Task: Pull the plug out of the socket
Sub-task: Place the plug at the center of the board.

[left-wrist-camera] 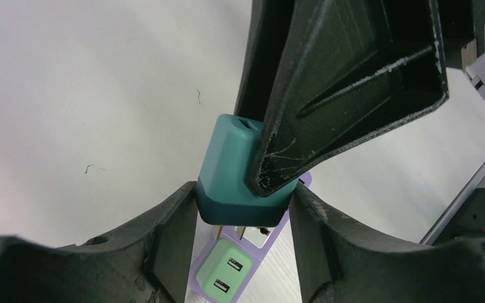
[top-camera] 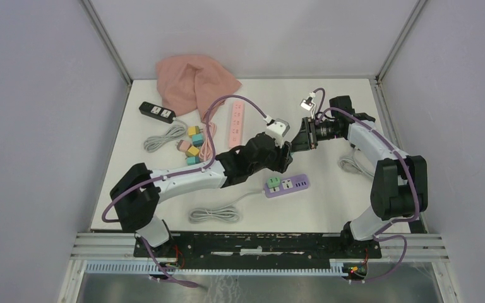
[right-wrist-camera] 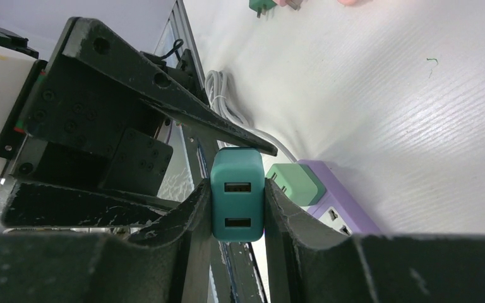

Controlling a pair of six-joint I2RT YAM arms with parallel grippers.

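A teal two-port plug (right-wrist-camera: 237,196) hangs in the air with my right gripper (right-wrist-camera: 237,184) shut on its sides. In the left wrist view the same teal plug (left-wrist-camera: 230,170) sits between my left gripper's (left-wrist-camera: 243,192) fingers, which are closing in on both of its lower sides. Its bare prongs point down, clear of the purple socket strip (left-wrist-camera: 197,274). A light green plug (left-wrist-camera: 225,274) stays plugged into that strip. In the top view the two grippers meet mid-table (top-camera: 295,144), above the purple socket strip (top-camera: 287,185); the teal plug is hidden there.
A pink power strip (top-camera: 236,123), a black one (top-camera: 157,112) and a pink cloth (top-camera: 192,82) lie at the back left. Several small coloured plugs (top-camera: 192,144) lie left of centre. Grey cable coils (top-camera: 213,214) rest near the front and at the right (top-camera: 352,165).
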